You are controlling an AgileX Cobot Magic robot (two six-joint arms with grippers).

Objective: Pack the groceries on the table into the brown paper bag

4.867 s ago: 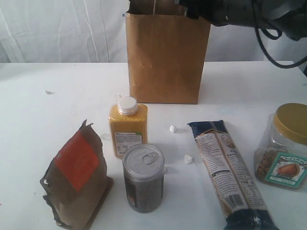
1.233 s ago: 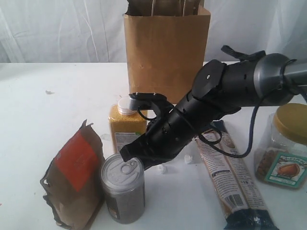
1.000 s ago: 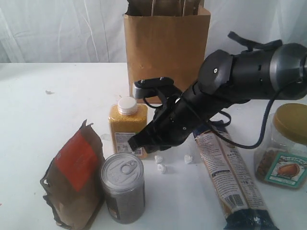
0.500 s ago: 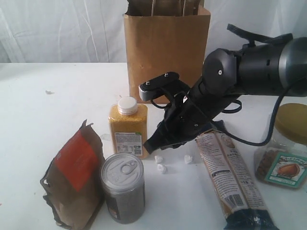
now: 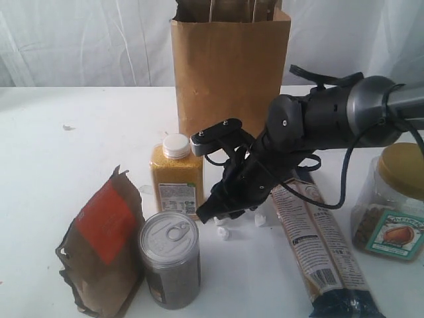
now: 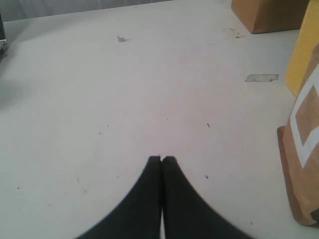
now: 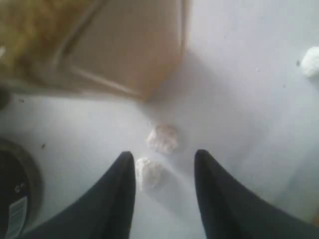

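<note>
The brown paper bag (image 5: 228,73) stands upright and open-topped at the back of the table (image 5: 79,146). In front of it stand the yellow-grain bottle (image 5: 176,175), the silver can (image 5: 169,258) and the orange-labelled pouch (image 5: 103,245). The pasta packet (image 5: 318,245) lies flat and the gold-lidded jar (image 5: 391,205) stands to the right. My right gripper (image 5: 215,212) (image 7: 164,155) is open and empty, tips low over the table beside the bottle (image 7: 30,40), with two white crumbs (image 7: 162,138) just ahead of its fingers. My left gripper (image 6: 161,158) is shut over bare table, empty.
Small white scraps (image 5: 222,232) lie between the can and the packet, another (image 5: 260,220) by the packet's top. The can's rim (image 7: 12,199) is close beside my right fingers. The left wrist view shows the bag's corner (image 6: 269,15) and the pouch (image 6: 304,164).
The right arm has come down towards the table next to the bottle and its jaws have narrowed but are still open. Earlier the can shifted left and forward. The left gripper is unchanged.
</note>
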